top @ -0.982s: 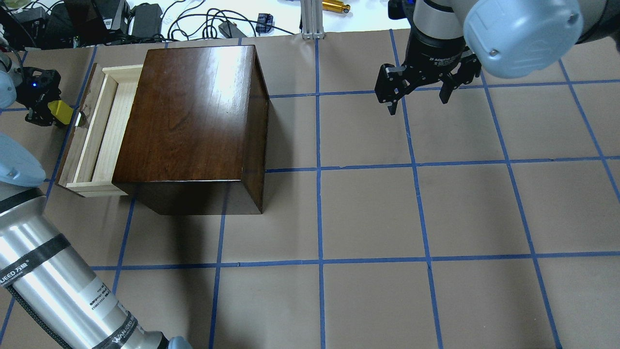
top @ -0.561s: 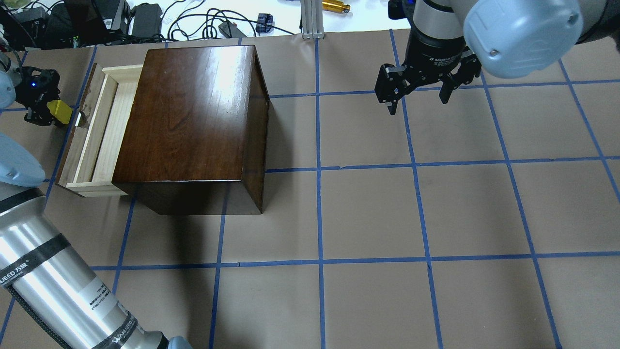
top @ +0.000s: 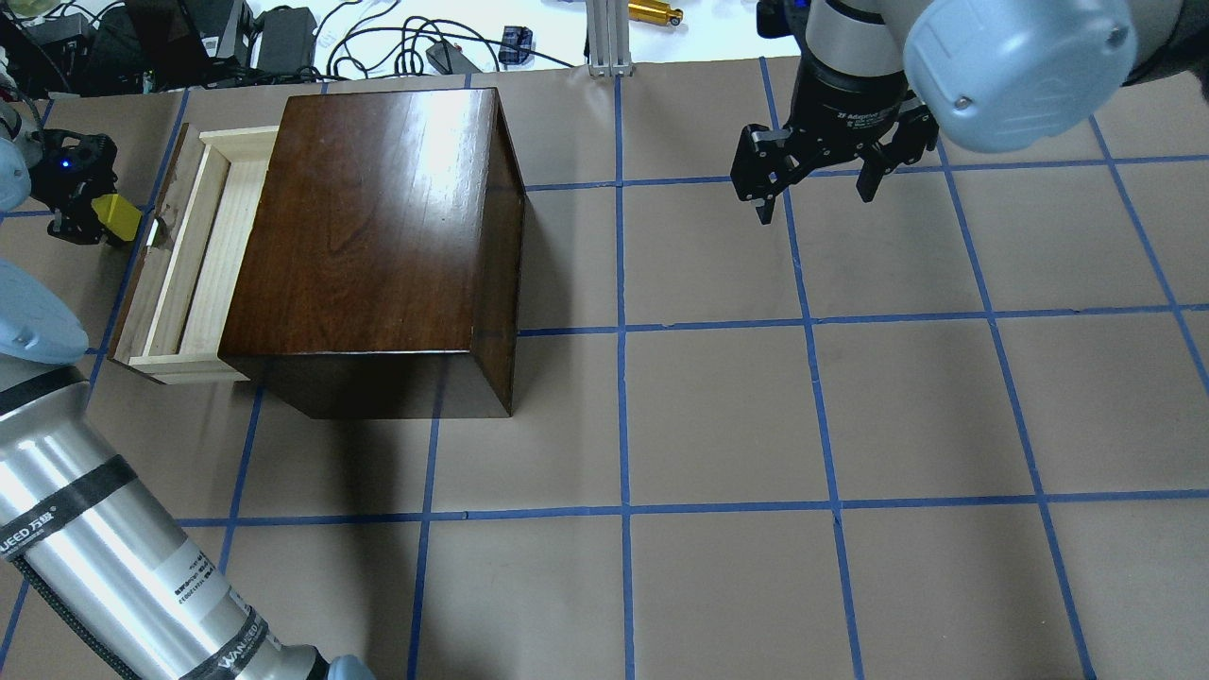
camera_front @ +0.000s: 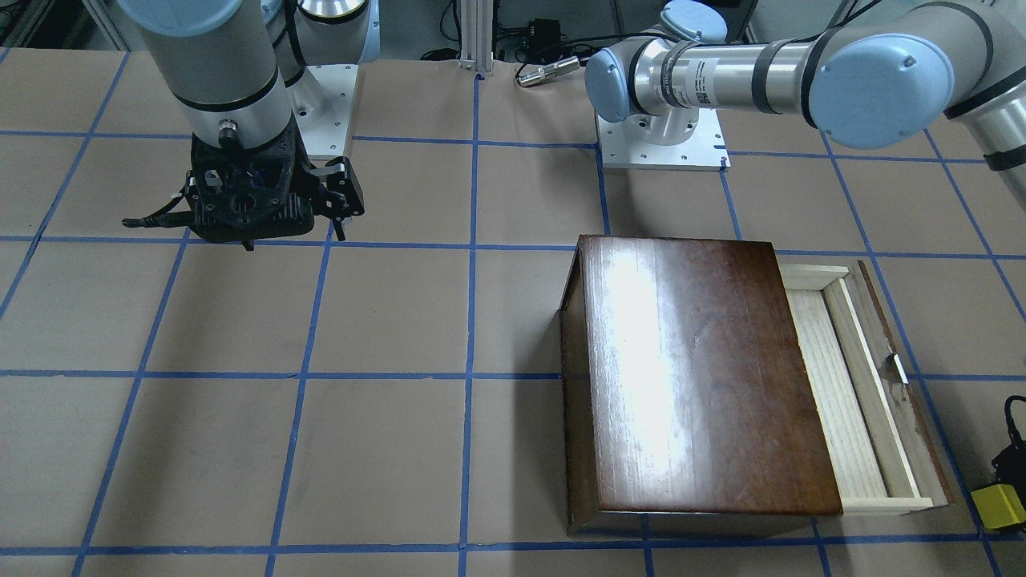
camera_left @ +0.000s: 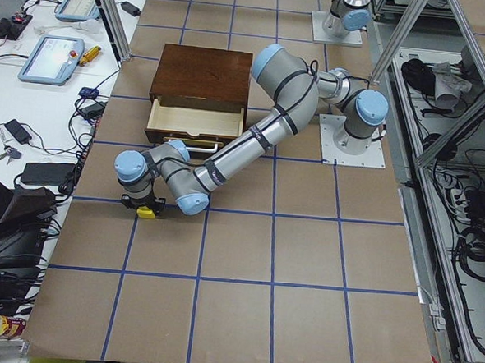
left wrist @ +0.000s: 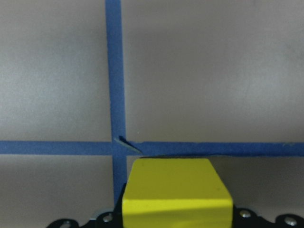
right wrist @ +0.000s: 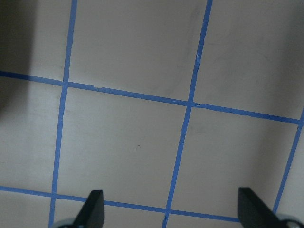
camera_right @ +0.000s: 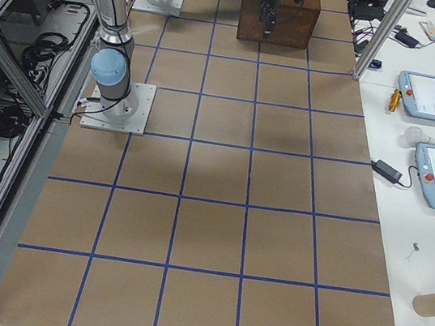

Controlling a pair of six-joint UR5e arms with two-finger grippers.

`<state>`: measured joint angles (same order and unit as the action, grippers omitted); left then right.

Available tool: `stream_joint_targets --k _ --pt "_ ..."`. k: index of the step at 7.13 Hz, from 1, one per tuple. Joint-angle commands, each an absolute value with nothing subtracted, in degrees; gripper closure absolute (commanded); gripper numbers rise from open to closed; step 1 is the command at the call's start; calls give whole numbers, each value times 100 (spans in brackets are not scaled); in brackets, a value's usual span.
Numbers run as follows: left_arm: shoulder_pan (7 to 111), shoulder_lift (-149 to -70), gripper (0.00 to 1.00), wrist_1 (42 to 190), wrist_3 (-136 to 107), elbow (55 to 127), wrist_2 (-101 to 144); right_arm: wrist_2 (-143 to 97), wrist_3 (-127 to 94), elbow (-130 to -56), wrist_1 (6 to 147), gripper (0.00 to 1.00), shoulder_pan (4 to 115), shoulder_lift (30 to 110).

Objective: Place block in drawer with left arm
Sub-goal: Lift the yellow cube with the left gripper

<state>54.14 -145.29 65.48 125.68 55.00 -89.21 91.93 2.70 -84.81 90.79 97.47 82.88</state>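
The small yellow block is held in my left gripper, which glows blue and is shut on it. It hangs low over the table just outside the drawer's dark front panel, near the white handle. The drawer is pulled open from the dark-brown box and its pale tray shows nothing inside. The block fills the bottom of the left wrist view and shows at the right edge of the front-facing view. My right gripper is open and empty, far right of the box.
Blue tape lines grid the brown table. Cables, power bricks and a metal post lie beyond the far edge. My left arm's silver forearm crosses the near left corner.
My left gripper with the yellow block has stayed in place. The drawer, the box and my right arm have not moved.
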Motion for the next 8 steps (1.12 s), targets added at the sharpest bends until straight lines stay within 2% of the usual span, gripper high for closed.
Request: stream_joint_targets --k 1,4,6,8 --pt "5414 -14528 90 6548 12568 5502 -8921 9193 272 -8481 9079 0 9747 8288" --pt "5423 -14205 92 6644 12516 5624 -8956 9193 264 -8481 9079 0 9747 8288" --pt "5431 -13338 92 7214 12463 5974 -8982 9193 264 -8481 9079 0 9747 8288" --pt "5475 -12301 92 7660 12367 6685 -8956 9193 264 -8481 9079 0 9747 8288"
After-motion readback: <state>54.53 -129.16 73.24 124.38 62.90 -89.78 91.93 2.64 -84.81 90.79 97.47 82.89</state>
